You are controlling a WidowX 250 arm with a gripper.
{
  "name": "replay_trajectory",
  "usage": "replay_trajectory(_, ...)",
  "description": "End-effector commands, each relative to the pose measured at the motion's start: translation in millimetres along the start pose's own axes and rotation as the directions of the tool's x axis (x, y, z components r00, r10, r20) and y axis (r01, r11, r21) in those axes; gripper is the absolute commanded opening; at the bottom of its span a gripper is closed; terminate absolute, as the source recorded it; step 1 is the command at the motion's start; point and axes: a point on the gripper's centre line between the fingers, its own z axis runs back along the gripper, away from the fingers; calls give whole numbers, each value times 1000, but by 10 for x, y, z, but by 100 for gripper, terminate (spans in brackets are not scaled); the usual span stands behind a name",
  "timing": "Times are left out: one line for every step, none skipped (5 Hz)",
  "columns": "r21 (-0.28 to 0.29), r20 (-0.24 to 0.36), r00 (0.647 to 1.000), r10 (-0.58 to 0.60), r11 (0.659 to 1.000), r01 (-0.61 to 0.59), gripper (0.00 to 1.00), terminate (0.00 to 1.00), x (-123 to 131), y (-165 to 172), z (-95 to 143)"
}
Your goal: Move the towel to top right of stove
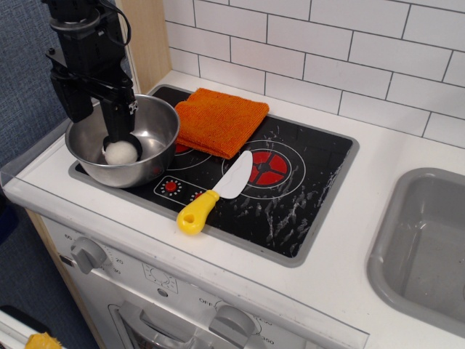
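Observation:
The orange towel [218, 120] lies folded on the back left part of the black stove [309, 193], its left edge next to the steel bowl [156, 120]. My gripper [99, 129] hangs over the bowl at the stove's front left, to the left of the towel and not touching it. Its two black fingers stand apart, so it is open and holds nothing. The right finger [118, 127] reaches down into the bowl, just above a white ball-like thing [121, 153] lying in it.
A toy knife with a yellow handle [196, 213] and white blade lies on the stove's front middle. A grey sink basin [429, 247] is at the right. A white tiled wall runs behind. Knobs [89, 253] line the front panel.

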Motion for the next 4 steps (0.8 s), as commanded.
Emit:
replay_trajectory(0, 0, 1000, 0, 1000, 0, 100, 0, 0, 0, 0)
replay_trajectory(-18, 33, 999, 15, 1000, -15, 100, 0, 52, 16, 47)
replay_trajectory(-63, 72, 997, 23, 998, -19, 100, 0, 130, -21, 142)
replay_trajectory(-90, 120, 992, 27, 996, -16, 100, 0, 388, -163, 282)
